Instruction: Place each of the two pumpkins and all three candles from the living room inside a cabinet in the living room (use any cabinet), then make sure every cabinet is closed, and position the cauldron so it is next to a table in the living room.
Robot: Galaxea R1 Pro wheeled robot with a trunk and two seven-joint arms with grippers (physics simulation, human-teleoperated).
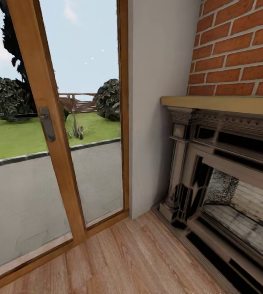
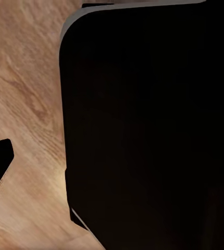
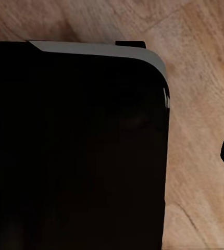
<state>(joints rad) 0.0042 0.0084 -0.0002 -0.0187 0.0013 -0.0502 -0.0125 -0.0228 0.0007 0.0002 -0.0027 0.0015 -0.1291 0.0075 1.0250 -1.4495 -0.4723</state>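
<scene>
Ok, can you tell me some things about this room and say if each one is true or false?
1. The wall above the fireplace is red brick. True.
2. The floor is covered in blue carpet. False: it is light wood planks.
3. Through the glass door you can see green grass and bushes outside. True.
4. A fire is burning in the fireplace. False: its opening shows pale brick and no flames.
5. A wooden mantel shelf sits on top of the fireplace. True.
6. The door frame is painted white. False: the frame is brown wood with a grey handle.
</scene>
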